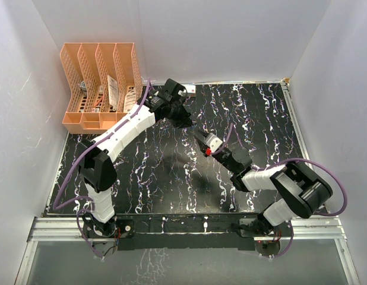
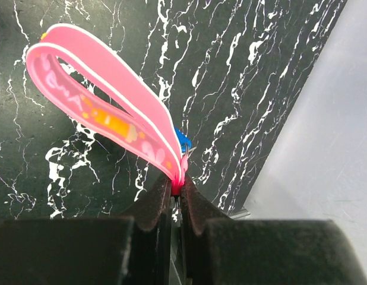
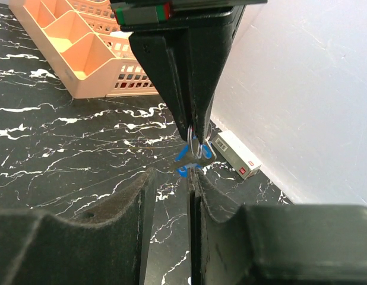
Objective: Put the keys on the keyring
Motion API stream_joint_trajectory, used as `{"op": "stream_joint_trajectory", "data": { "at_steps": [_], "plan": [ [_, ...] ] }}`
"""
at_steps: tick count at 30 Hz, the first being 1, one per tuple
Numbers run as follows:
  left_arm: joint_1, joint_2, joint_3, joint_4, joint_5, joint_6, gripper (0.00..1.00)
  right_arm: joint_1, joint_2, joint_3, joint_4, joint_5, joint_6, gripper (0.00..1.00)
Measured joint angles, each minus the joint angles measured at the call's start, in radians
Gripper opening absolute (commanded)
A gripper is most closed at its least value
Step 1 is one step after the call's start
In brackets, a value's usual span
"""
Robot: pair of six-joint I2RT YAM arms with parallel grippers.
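My left gripper [image 2: 177, 185] is shut on the pink strap of the keyring [image 2: 106, 113], which loops up and to the left from the jaws. In the right wrist view the same gripper [image 3: 195, 127] hangs from above with the thin ring [image 3: 192, 135] at its tips. A blue-headed key [image 3: 183, 155] and a silver key [image 3: 205, 155] dangle from that ring above the black marbled table [image 1: 171, 178]. My right gripper [image 3: 171, 175] stands open just below the keys, with a narrow gap and nothing between its fingers. In the top view both grippers [image 1: 188, 123] [image 1: 199, 138] meet at mid-table.
An orange file organizer [image 1: 100, 83] stands at the back left corner. A small white box [image 3: 237, 155] lies against the back wall. White walls enclose the table on three sides. Purple cables [image 1: 326, 169] trail along both arms.
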Motion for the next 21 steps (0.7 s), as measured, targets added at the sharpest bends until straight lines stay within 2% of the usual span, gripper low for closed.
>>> {"op": "stream_joint_trajectory", "data": {
  "at_steps": [21],
  "plan": [
    [0.0, -0.014, -0.06, 0.039, 0.036, -0.022, 0.0, 0.0, 0.044, 0.036, 0.003, 0.003, -0.002, 0.21]
  ]
}}
